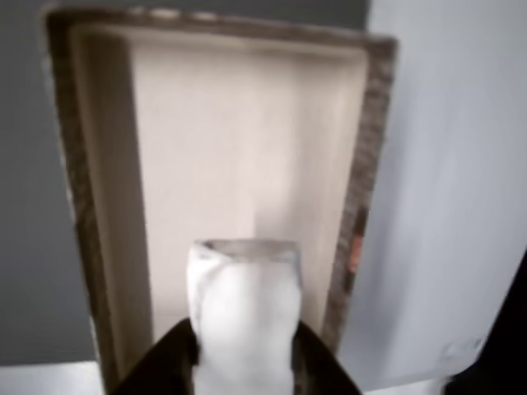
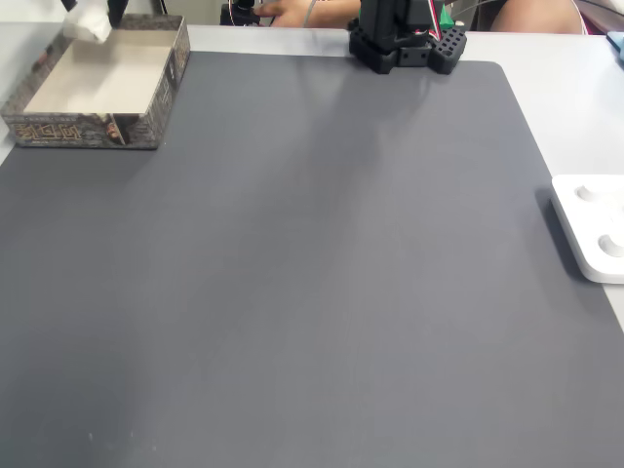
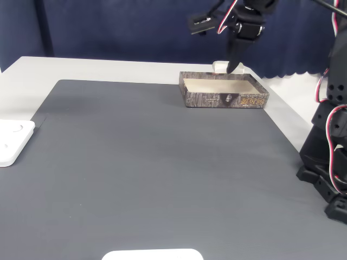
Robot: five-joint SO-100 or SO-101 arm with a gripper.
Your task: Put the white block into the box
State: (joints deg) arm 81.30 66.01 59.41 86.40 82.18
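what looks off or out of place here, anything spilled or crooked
Nothing stands out. The box sits flat and intact on the grey mat, and the gripper holds the white block over it. No spills.

grey mat (image 2: 322, 263), box (image 2: 146, 125), white devices (image 2: 595, 234)

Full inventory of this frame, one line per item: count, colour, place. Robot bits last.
white block: 1, white, held in the pincer above the box's far end in a fixed view.
box: 1, pale beige inside with a brownish speckled rim, at the mat's far left corner in a fixed view; nothing lying on its floor.
mat: 1, dark grey, covering most of the table.
table: 1, white, showing around the mat.
white devices: 2, flat, white, at the mat's left and near edges in a fixed view.
curtain: 1, dark blue, behind the table.
arm base: 1, black, at the mat's far edge.
pincer: 1, black, closed on the white block.
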